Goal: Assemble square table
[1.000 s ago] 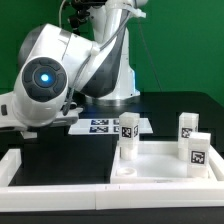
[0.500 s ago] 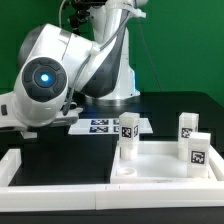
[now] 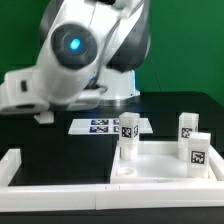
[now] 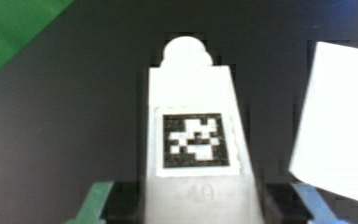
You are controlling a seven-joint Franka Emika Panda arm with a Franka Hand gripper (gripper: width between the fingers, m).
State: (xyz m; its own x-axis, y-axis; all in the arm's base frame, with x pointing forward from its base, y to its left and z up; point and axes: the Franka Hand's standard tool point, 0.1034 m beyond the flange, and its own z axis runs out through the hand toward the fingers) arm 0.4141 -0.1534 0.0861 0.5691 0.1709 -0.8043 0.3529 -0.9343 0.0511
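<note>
The gripper is clamped on a white tagged leg, its fingers pressed to the leg's two sides in the wrist view; in the exterior view the gripper seems hidden behind the arm. Left to right in that view: the border rail, the marker board, then the square tabletop with three legs standing upright in its corners.
</note>
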